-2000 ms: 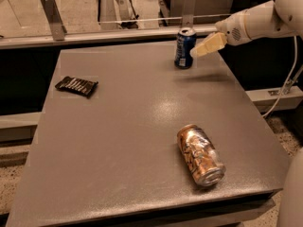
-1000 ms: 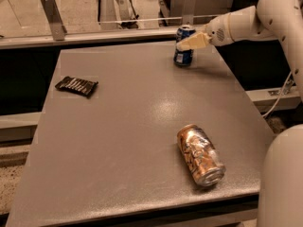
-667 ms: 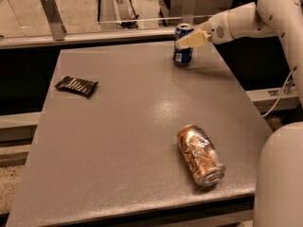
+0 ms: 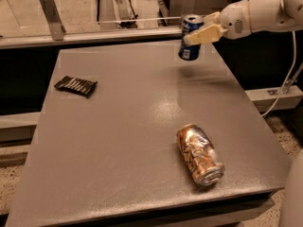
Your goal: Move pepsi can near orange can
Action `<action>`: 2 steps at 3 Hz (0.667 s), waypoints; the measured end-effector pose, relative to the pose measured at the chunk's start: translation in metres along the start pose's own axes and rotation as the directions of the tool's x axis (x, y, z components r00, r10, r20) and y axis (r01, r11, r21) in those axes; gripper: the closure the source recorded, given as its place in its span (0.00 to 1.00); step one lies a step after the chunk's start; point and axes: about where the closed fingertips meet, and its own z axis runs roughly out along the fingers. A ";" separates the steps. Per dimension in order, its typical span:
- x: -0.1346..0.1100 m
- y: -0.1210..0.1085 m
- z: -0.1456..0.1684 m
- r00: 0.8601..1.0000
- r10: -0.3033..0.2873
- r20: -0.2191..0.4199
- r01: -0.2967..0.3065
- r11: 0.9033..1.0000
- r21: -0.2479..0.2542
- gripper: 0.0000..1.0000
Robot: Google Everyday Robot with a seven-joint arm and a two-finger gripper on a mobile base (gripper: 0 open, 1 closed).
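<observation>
End effector (image 4: 191,38): enters from the right, clenched around the pepsi can (image 4: 190,52) | pepsi can: upright at the far right of the grey surface (image 4: 123,136), seemingly just off it | orange can (image 4: 200,155): on its side, well apart toward the near edge, long axis roughly far-to-near | likely move: carry nearer.

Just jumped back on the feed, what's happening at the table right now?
The robot's hand is shut on the pepsi can at the far right of the table, holding it roughly upright and, it seems, just off the surface. The orange can lies on its side near the front right edge, well apart from the pepsi can, so the carry across is not yet done. A dark packet lies at the left.
</observation>
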 end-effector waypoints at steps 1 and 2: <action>-0.003 0.044 -0.022 0.998 -0.065 0.027 0.067 0.996 -0.064 1.00; -0.003 0.098 -0.024 0.991 -0.131 0.036 0.135 0.980 -0.145 1.00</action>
